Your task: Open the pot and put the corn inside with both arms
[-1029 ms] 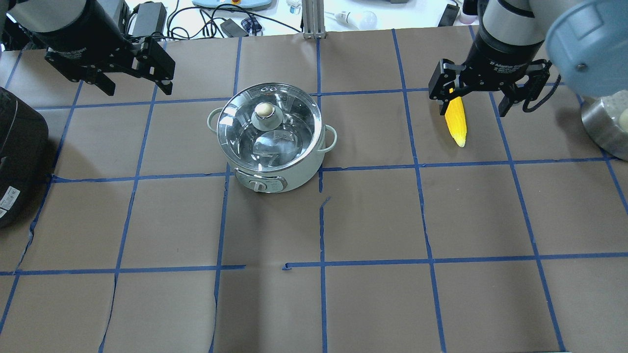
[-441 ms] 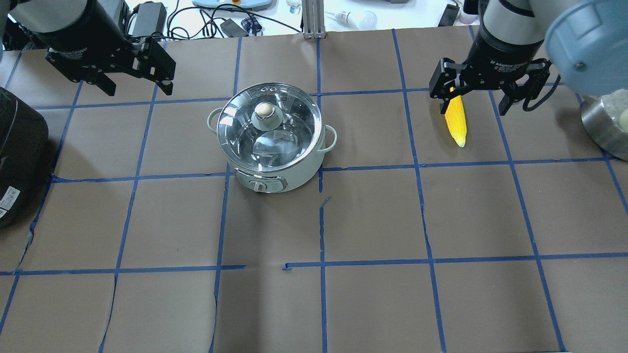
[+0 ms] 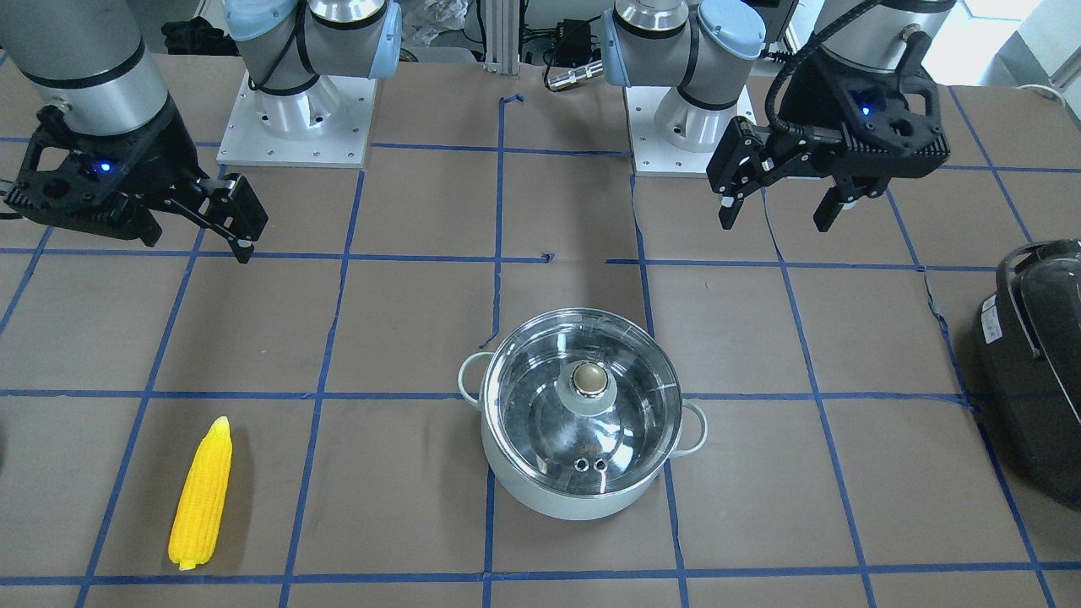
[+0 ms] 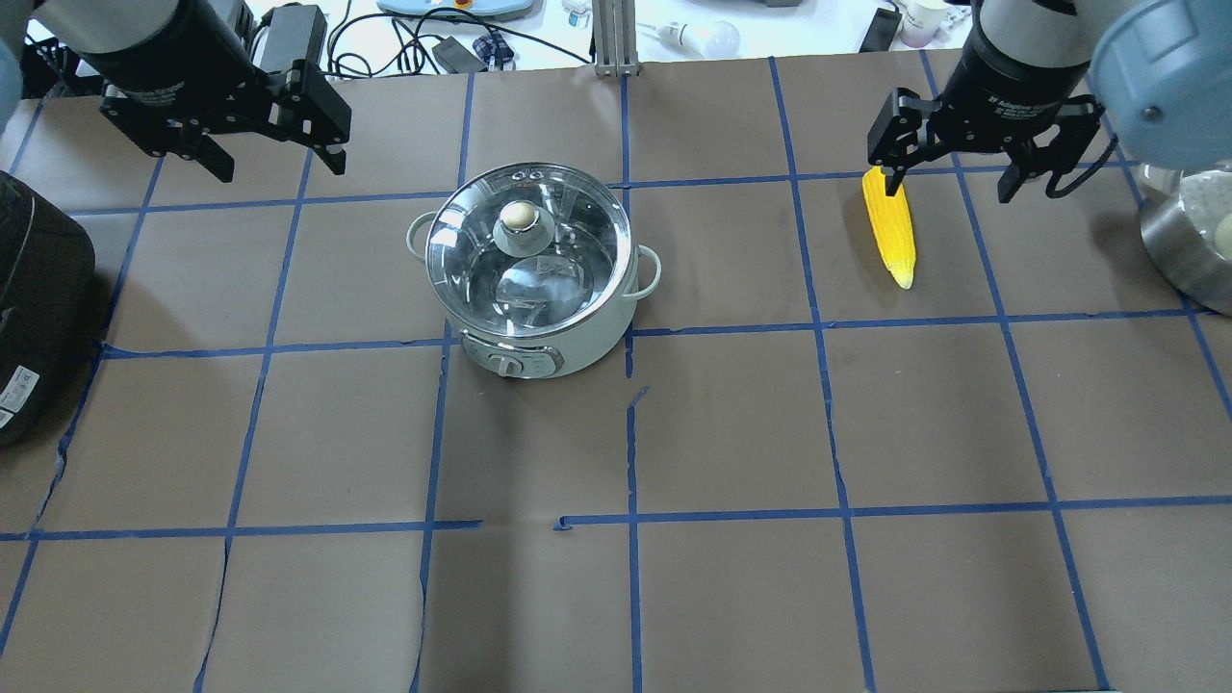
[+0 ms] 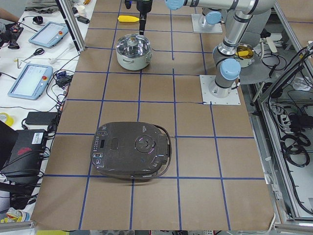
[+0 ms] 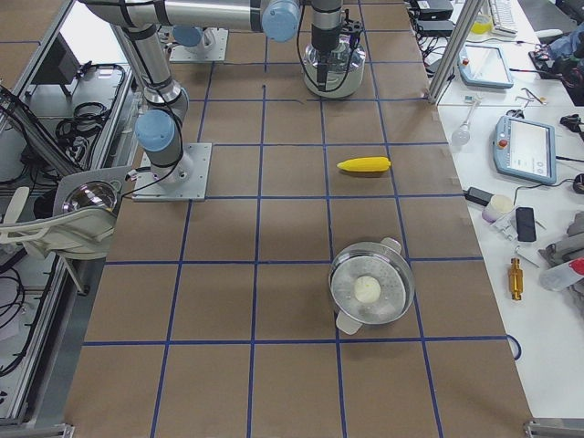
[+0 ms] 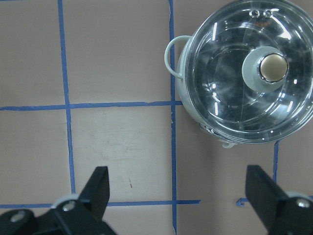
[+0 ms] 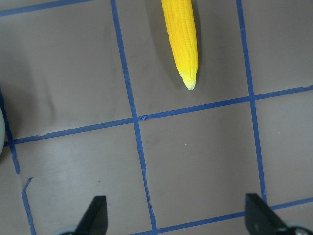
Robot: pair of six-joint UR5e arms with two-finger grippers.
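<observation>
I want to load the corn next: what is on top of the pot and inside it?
A glass lid with a knob sits closed on the pot. Through it only shiny steel shows, no food; glare hides parts of the bottom.

Multicooker point(image 4: 38, 289): black, lid closed, table's 9 o'clock edge.
Steel pot point(image 4: 1179, 255): 3 o'clock edge; holds white ball point(image 6: 366, 289).
Table cover point(image 4: 731, 423): brown paper, blue tape grid.

Pot point(image 4: 539, 337) pale mint-green, steel inside shiny; lid point(image 4: 568, 260) clear glass, knob point(image 4: 519, 216) beige. Corn point(image 4: 889, 226) bright yellow, tip paler. Table point(image 4: 731, 423) brown w/ blue tape grid. Left gripper point(image 4: 279, 166), right gripper point(image 4: 948, 188) black. Appliance point(image 4: 38, 289) at table's left edge black.
</observation>
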